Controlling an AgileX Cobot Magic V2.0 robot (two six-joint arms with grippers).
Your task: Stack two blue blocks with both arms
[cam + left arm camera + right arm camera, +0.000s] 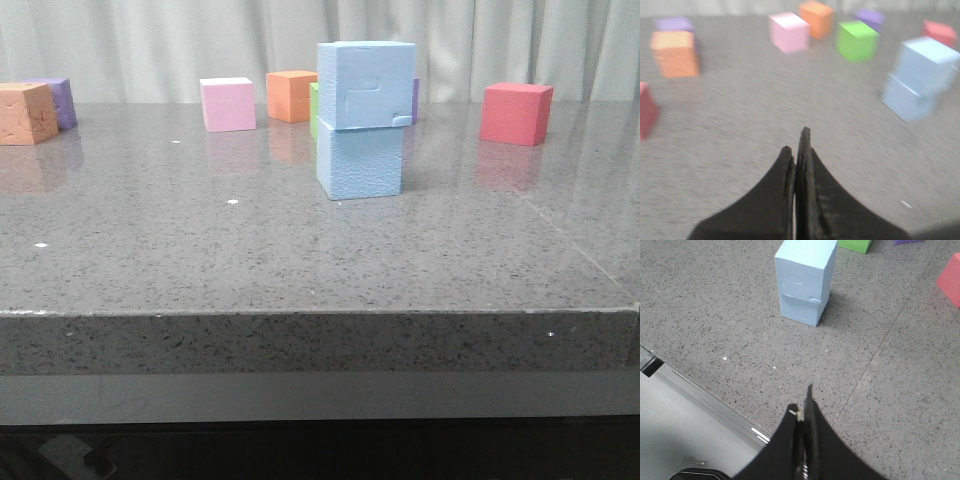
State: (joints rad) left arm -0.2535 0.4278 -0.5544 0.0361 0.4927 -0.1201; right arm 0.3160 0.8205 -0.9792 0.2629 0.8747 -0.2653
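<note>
Two pale blue blocks stand stacked at the table's middle: the upper blue block [366, 83] rests on the lower blue block [360, 162], slightly overhanging it. The stack also shows in the left wrist view, upper blue block [928, 62] on lower blue block [907, 102], and in the right wrist view, upper blue block [805, 270] on lower blue block [800, 310]. My left gripper [799, 142] is shut and empty, well away from the stack. My right gripper [802, 402] is shut and empty near the table's front edge. Neither arm appears in the front view.
Smaller cubes line the back: orange cube [25, 112], purple cube [58, 100], pink cube [228, 104], a second orange cube [291, 95], red cube [516, 112]. A green cube [856, 40] sits behind the stack. The table's front edge [320, 312] runs across the front view.
</note>
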